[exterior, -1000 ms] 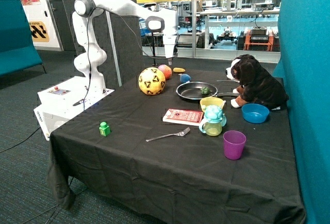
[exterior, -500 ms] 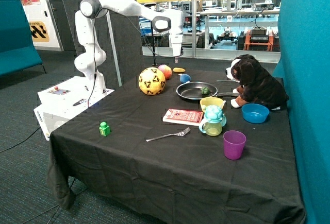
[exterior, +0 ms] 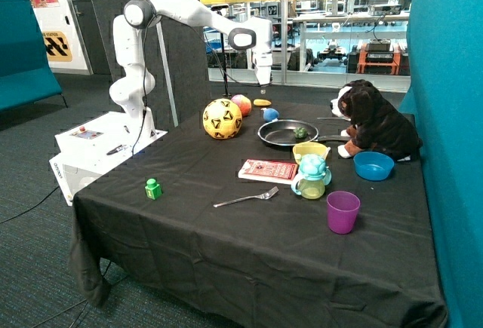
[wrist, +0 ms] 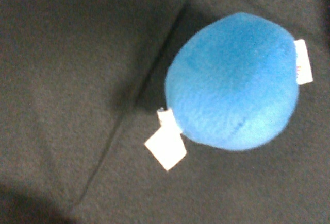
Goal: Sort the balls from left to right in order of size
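Three balls lie in a row at the table's far side. The large yellow ball with black markings [exterior: 223, 118] is nearest the robot's base. Behind it sits the pink-orange ball [exterior: 241, 105], and the small blue ball [exterior: 271, 114] lies by the pan's rim. My gripper [exterior: 264, 84] hangs in the air above the blue ball, a little behind it, holding nothing that I can see. The wrist view looks straight down on the blue ball [wrist: 234, 82], a plush one with a white tag [wrist: 165, 148], resting on the black cloth.
A black pan [exterior: 281, 138] holds a small green item [exterior: 300, 132]. A flat yellow oval [exterior: 262, 102] lies behind the balls. A plush dog [exterior: 373, 121], blue bowl [exterior: 373, 165], book [exterior: 268, 170], baby cup [exterior: 312, 177], purple cup [exterior: 343, 211], fork [exterior: 246, 198] and green block [exterior: 153, 188] stand nearer.
The arm has swung sideways, away from its base. The gripper went from above the pink-orange ball to above the blue ball. The balls have not moved.
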You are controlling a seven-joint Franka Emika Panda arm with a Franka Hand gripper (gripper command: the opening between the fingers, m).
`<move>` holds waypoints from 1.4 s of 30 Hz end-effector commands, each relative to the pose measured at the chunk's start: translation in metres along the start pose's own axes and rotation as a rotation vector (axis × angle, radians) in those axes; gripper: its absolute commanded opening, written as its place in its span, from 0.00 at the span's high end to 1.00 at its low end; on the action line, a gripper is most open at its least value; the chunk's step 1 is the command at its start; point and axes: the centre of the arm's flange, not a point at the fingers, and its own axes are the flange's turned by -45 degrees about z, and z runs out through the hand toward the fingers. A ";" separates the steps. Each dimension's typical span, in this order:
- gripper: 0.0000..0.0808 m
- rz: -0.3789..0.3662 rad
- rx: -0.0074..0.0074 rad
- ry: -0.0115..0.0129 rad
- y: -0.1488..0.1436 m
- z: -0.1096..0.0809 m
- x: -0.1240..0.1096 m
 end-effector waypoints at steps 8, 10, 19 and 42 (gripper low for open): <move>0.00 -0.018 -0.0026 0.0063 -0.003 0.032 0.014; 0.00 -0.016 -0.0026 0.0064 -0.002 0.035 0.017; 0.00 -0.008 -0.0026 0.0064 0.000 0.050 0.022; 0.00 0.021 -0.0025 0.0064 0.001 0.082 0.030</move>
